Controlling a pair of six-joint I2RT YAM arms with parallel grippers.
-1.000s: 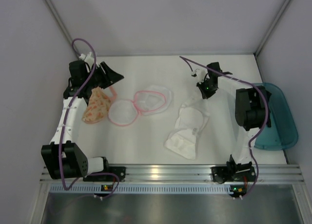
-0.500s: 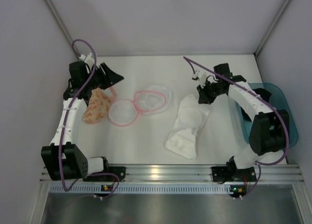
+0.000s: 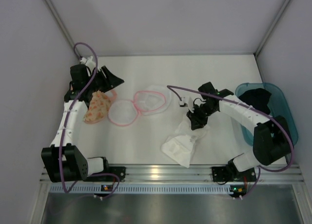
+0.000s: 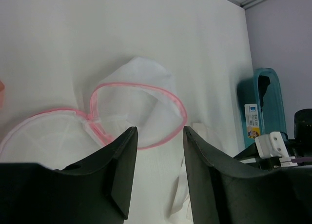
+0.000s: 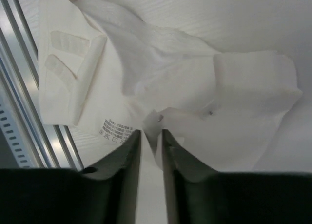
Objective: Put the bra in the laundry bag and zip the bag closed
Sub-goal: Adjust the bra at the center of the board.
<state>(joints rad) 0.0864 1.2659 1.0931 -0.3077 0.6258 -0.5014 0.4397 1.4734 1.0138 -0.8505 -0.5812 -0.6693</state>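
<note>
**Mia:** What is different from a moment ago?

**Tom:** The right arm has swung in from over the teal tub point(image 3: 285, 109) toward the middle of the table point(image 3: 146, 68). The white padded bra point(image 3: 183, 141) has slid nearer and a bit to the left. It is more bunched up now.

**Mia:** And the tub?

**Tom:** The arm still covers its near part. Another cloth point(image 3: 256, 98) lies inside, at the far end, and it is black, soft and crumpled. The tub is smooth hard plastic with round corners, at the right side of the table.

**Mia:** What is the right gripper point(image 5: 151, 132) doing?

**Tom:** Its two fingers are almost together and pinch a little fold of the white padded bra. That bra looks thick and soft, with puffy parts and a small printed label.

**Mia:** And the left gripper point(image 4: 158, 131)?

**Tom:** It has stayed at the far left. Its black fingers are spread, with nothing between them.

**Mia:** Where is the speckled cloth point(image 3: 95, 108)?

**Tom:** At the far left, right beside the left arm. It is crumpled, cream with orange speckles, and has a pink trim.

**Mia:** What is next to it?

**Tom:** Just to its right is the white net laundry bag. It lies open as two round flat halves with a pink rim, and the net is thin enough to see through.
</note>
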